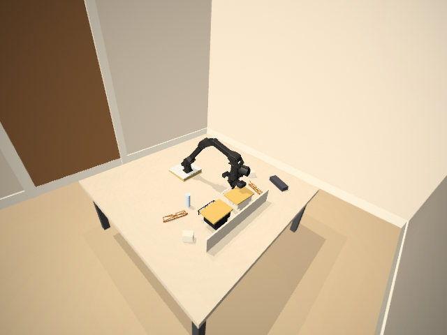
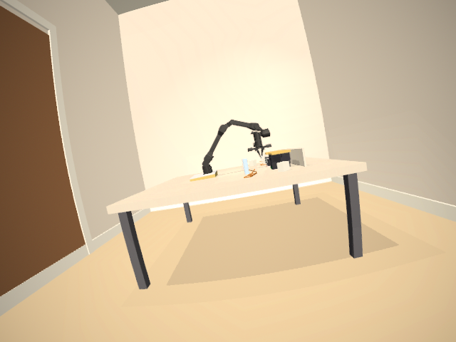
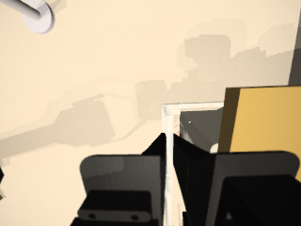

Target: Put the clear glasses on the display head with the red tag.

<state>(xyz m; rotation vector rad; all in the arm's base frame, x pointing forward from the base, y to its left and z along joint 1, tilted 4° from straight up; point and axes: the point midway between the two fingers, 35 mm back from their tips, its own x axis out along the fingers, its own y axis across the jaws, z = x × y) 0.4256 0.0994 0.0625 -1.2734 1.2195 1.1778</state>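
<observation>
Wrist view shows the narrow tool (image 1: 233, 187) (image 2: 261, 157) (image 3: 166, 137) pinched on one long bar of the clear glasses (image 1: 224, 191) (image 3: 169, 122), which it holds beside the pale head (image 1: 244, 204) (image 3: 202, 123). Their thin, square-cornered frame looks light and fairly stiff, probably smooth plastic, liable to swivel in so slim a grip; the middle of the front, near the bridge, seems the best hold, leaving both temples free to straddle the pale head. A speck of red shows on that head, beneath its flat, matt yellow top (image 1: 238, 195) (image 3: 270, 122). Next to the pale head stands the blocky dark head (image 1: 216, 220) (image 2: 278, 161); behind it runs a plain grey panel (image 1: 238, 220) (image 2: 298, 157), upright on the faintly grained desk (image 1: 144, 216) (image 2: 221, 188).
</observation>
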